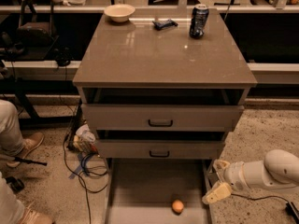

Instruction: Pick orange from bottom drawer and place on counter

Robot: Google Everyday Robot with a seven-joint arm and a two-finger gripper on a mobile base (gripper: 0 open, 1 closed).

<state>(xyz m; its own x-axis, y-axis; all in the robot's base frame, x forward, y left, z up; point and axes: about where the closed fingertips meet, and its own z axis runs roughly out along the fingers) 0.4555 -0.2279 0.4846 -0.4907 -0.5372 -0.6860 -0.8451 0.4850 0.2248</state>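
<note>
The orange (177, 206) lies near the front middle of the bottom drawer (140, 185), which is pulled out furthest, a flat tray with low rails. The counter (159, 50) is the glossy grey-brown top of the cabinet. My gripper (216, 181) comes in from the right on a white arm, low beside the drawer's right rail, to the right of the orange and slightly above it, apart from it. Its two cream fingers stand spread with nothing between them.
On the counter's far edge stand a cream bowl (119, 12), a dark small object (165, 24) and a soda can (199, 21). Two upper drawers with black handles (160, 122) are slightly open. Cables and clutter (84, 146) lie left of the cabinet. A person's legs (11, 129) are at far left.
</note>
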